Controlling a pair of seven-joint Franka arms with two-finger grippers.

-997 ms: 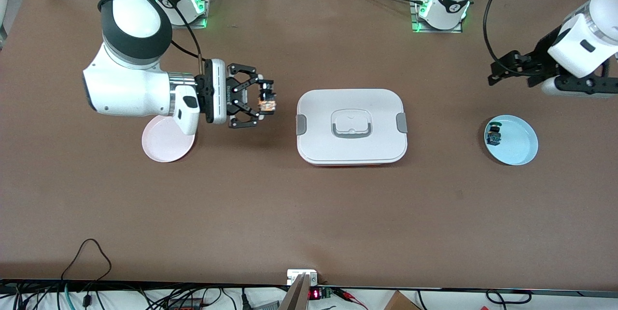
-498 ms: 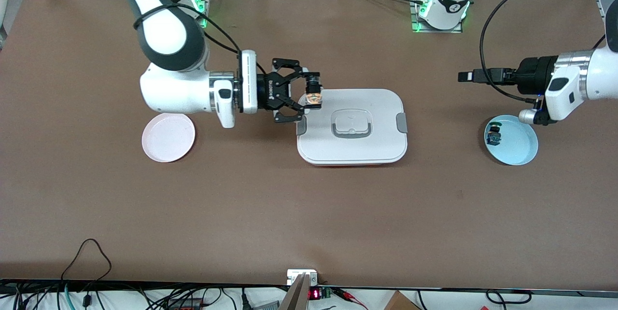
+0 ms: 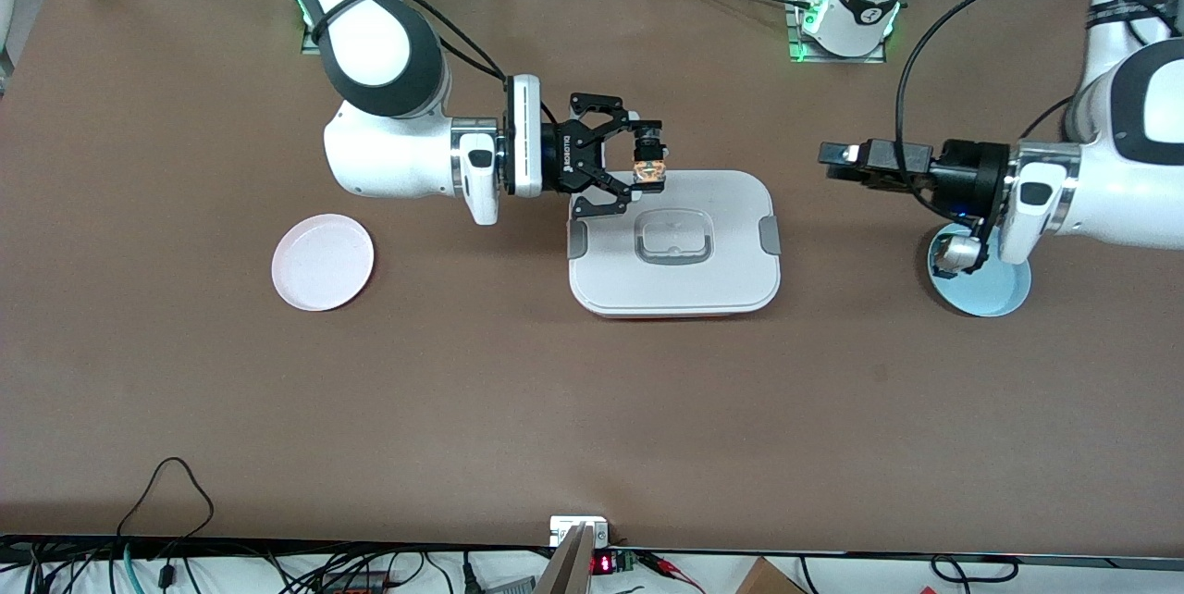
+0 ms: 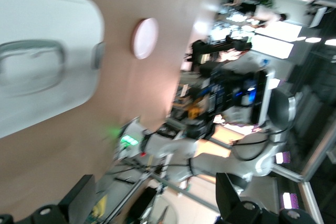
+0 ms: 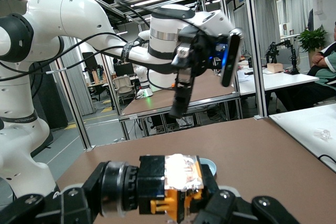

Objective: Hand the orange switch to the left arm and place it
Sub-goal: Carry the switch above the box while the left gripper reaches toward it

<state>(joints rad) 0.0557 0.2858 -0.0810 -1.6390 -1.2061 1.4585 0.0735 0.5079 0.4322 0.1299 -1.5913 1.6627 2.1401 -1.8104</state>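
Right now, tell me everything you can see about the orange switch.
The orange switch is a tiny part with a black barrel, an orange body and a shiny pale face. It lies sideways, clamped between the fingers of the right gripper, in the air over the edge of the white box. Nothing else touches it.

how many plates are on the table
2. The pink plate lies toward the right arm's end; the blue plate toward the left arm's end, partly hidden under the left arm. The box sits between them.
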